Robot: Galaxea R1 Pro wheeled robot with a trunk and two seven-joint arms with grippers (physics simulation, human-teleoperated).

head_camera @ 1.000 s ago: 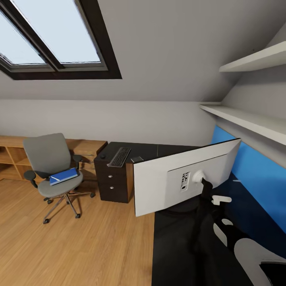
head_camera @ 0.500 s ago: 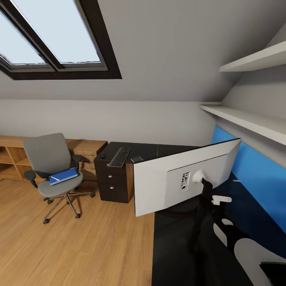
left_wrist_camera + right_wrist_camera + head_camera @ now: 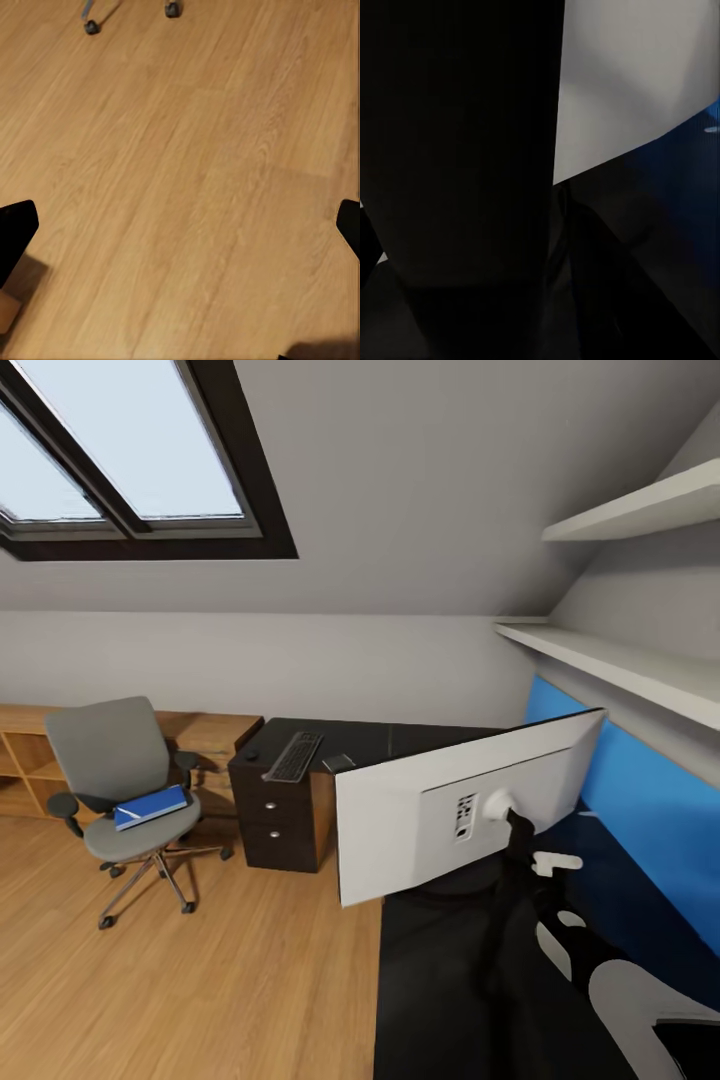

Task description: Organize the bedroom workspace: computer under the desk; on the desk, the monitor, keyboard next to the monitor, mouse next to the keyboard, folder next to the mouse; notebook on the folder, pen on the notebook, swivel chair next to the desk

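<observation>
**Right wrist view: monitor stand and back at close range**

A broad black upright mass, probably the monitor's arm, is seen across more than half of the frame; its surface is too dark for detail to be made out. Beside it, the white back of the monitor is shown as a pale slanted panel with a straight lower edge. Beyond that edge, a deep blue reflection of the wall panel is seen on the desk top, with a small pale mark near the frame's border. The black desk surface is shown beneath, faintly reflective. Gripper fingers cannot be distinguished in the darkness.
</observation>
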